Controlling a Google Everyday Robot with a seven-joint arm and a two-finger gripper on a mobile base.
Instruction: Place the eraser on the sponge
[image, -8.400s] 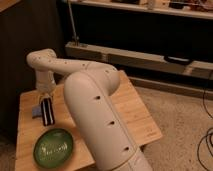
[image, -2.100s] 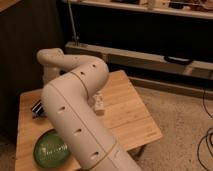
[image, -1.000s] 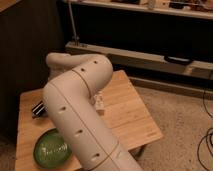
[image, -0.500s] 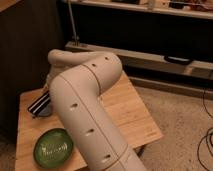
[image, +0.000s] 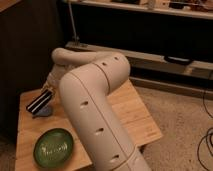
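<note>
The tool (image: 49, 89), whose hold I cannot tell, sits at the upper end of the eraser (image: 38, 102), which slants over the sponge (image: 45, 112) on the bench (image: 127, 106); this looks like the placing step, which calls for the eraser resting flat and the tool clear.

My arm (image: 95, 117) rises from lower right, folds at the broad elbow (image: 107, 70) and reaches left; the wrist (image: 57, 75) angles downward, setting my gripper (image: 48, 91) low at far left, partly hidden.
</note>
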